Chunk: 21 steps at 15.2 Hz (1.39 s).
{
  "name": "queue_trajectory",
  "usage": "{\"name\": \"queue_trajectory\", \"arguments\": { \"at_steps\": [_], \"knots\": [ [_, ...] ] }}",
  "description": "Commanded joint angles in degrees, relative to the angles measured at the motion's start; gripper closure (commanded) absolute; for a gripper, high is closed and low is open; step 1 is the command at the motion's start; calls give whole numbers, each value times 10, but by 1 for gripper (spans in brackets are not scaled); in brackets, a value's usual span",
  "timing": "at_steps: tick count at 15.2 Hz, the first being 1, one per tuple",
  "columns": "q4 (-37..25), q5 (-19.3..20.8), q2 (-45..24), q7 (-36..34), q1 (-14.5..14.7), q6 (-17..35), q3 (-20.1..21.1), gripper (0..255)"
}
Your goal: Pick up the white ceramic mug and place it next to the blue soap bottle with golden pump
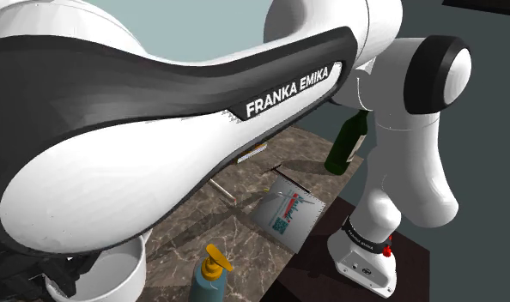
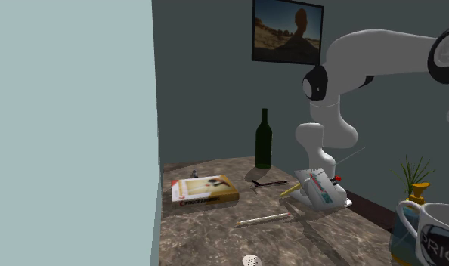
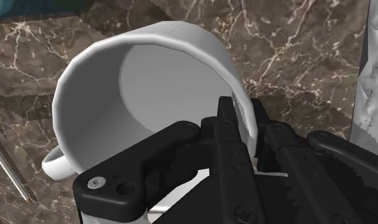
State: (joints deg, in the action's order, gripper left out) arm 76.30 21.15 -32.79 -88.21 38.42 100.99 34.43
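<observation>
Jaws clasp the wall of the white handled mug (image 3: 118, 95) just beside the blue soap bottle with golden pump (image 1: 209, 281), on the shoulder view's left; placement judged in hand, next requiring level lowering, then release.

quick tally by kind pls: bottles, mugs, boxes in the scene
Bottles: 2 (green bottle, blue soap bottle)
Mugs: 1 (white mug)
Boxes: 2 (yellow box, grey printed box)
Total: 5
</observation>
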Motion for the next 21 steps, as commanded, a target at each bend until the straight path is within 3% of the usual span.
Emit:
{"name": "queue_trajectory", "arguments": {
  "at_steps": [1, 16, 21],
  "knots": [
    [15, 1, 0, -1, -4, 15, -1, 255],
    [85, 24, -32, -21, -7, 110, -14, 255],
    [85, 24, -32, -21, -7, 110, -14, 255]
  ]
}}
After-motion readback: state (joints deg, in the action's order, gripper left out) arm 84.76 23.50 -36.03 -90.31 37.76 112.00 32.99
